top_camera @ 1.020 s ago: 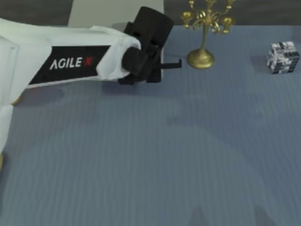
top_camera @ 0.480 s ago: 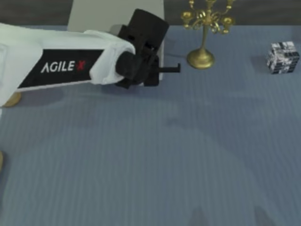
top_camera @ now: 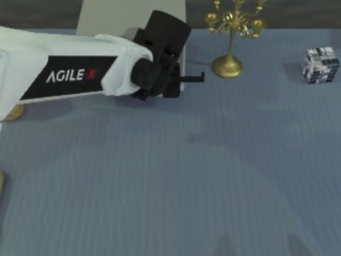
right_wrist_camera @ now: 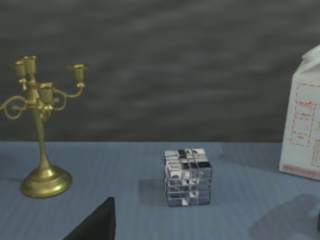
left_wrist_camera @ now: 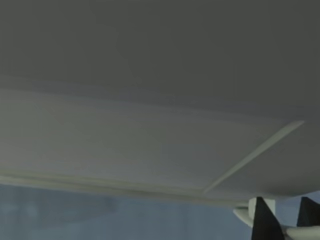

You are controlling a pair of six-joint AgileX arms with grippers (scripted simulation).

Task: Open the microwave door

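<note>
The microwave stands at the table's back left, only its light grey top showing past my left arm. Its door fills the left wrist view as a flat grey panel seen close up. The pale bar handle sticks out at the door's edge. My left gripper is at that handle, its black fingertips set closely on either side of the bar, shut on it. In the top view this gripper sits at the microwave's front right corner. My right gripper is out of the top view, parked and open.
A gold candelabra stands just right of the microwave. A mirrored cube sits at the back right. A white carton shows only in the right wrist view, right of the cube. A gold base peeks out under my left arm.
A second ago my left arm shifted left and slightly toward the front with the wrist turning at the handle. Over the last half second it has held almost still.
</note>
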